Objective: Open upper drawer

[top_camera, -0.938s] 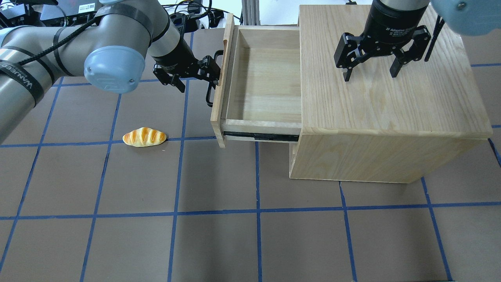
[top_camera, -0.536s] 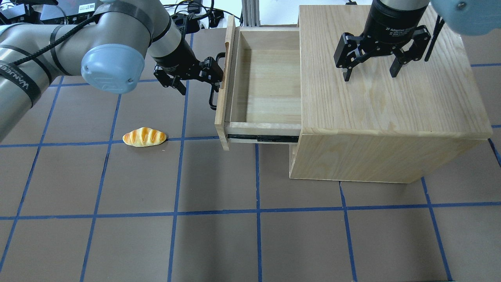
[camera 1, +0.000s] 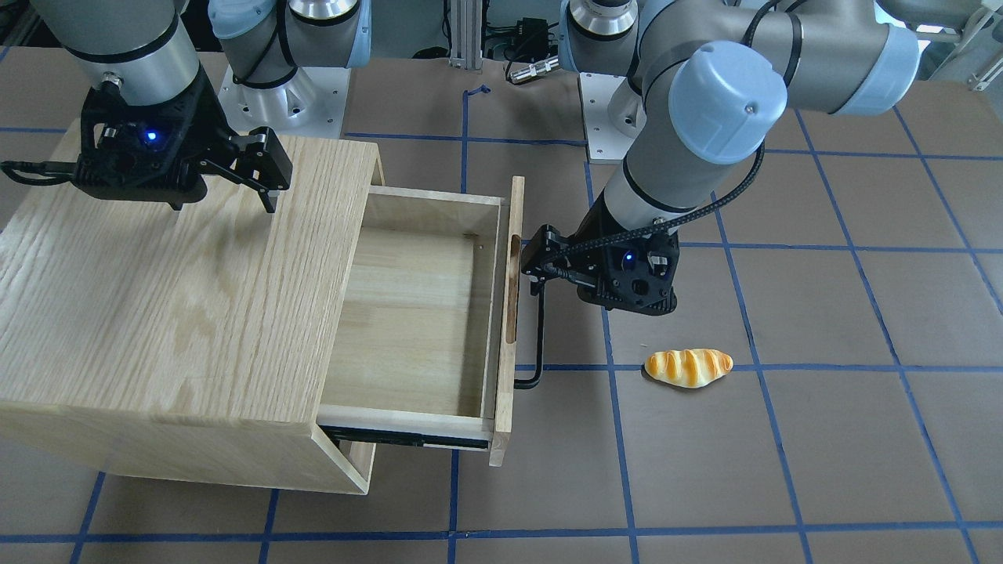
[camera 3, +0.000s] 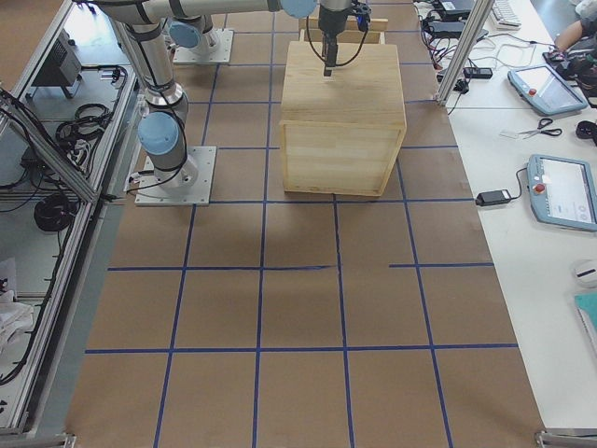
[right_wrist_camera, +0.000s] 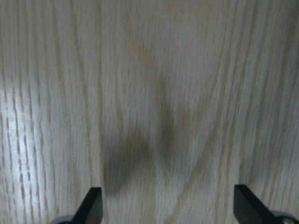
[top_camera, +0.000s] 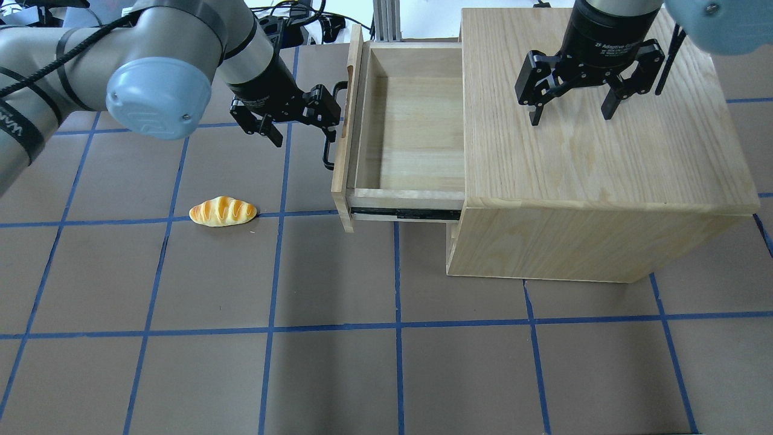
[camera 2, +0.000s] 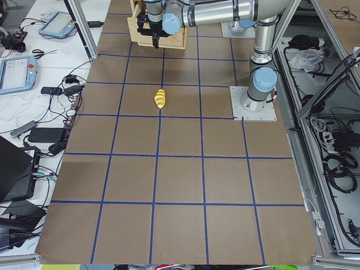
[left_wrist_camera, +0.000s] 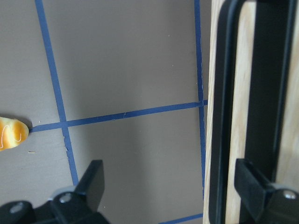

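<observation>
**Two scraps of lettering you can read**

In the overhead view you can read white print, "2F Adaptive", on the black body of the right gripper (top_camera: pixel 570 118); the rest of that line curves out of sight. On the black strap (top_camera: pixel 21 125) around the left arm (top_camera: pixel 90 36) you can make out "WA" before the picture's edge cuts it off.

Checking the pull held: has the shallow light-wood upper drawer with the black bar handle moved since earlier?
Yes, slightly: the upper drawer has slid back toward the large oak cabinet, so less of it sticks out.
</observation>
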Controlling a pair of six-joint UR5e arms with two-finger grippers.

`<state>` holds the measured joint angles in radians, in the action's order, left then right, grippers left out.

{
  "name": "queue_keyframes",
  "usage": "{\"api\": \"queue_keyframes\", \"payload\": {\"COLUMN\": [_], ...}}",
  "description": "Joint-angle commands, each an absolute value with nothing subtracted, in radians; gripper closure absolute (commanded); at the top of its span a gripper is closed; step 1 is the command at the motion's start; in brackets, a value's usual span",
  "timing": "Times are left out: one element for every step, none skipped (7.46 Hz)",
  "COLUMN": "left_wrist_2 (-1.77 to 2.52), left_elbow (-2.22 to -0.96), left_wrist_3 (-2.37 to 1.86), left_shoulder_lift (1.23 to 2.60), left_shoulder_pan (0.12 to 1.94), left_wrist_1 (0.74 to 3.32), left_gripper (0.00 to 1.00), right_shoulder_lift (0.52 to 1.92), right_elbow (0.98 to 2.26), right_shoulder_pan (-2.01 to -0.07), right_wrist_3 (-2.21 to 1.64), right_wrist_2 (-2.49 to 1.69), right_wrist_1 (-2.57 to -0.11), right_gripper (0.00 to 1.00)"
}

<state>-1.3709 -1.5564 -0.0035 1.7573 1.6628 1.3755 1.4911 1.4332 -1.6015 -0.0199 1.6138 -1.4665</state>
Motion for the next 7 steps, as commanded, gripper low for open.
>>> {"api": "queue_keyframes", "payload": {"left_wrist_2": [-1.39,-1.481,-1.5,-1.541,-1.571,-1.572,-1.622], "left_elbow": [-1.54,-1.539,-1.537,-1.526,-1.516,-1.519,-1.519], "left_wrist_3": [0.075,0.13,0.15,0.152,0.152,0.132,0.091], "left_shoulder_lift": [1.68,1.648,1.608,1.571,1.536,1.514,1.525], "left_shoulder_pan": [1.608,1.554,1.531,1.522,1.528,1.531,1.535], "left_wrist_1": [1.497,1.512,1.537,1.542,1.564,1.574,1.574], "left_gripper": [0.0,0.0,0.0,0.0,0.0,0.0,0.0], "right_shoulder_lift": [1.491,1.491,1.491,1.491,1.491,1.491,1.491], "right_elbow": [1.433,1.433,1.433,1.433,1.433,1.433,1.433], "right_shoulder_pan": [-1.601,-1.6,-1.601,-1.6,-1.6,-1.601,-1.6], "right_wrist_3": [-0.02,-0.02,-0.02,-0.02,-0.02,-0.02,-0.02], "right_wrist_2": [1.614,1.614,1.614,1.614,1.614,1.614,1.614], "right_wrist_1": [-1.466,-1.466,-1.466,-1.466,-1.466,-1.466,-1.466], "right_gripper": [0.0,0.0,0.0,0.0,0.0,0.0,0.0]}}
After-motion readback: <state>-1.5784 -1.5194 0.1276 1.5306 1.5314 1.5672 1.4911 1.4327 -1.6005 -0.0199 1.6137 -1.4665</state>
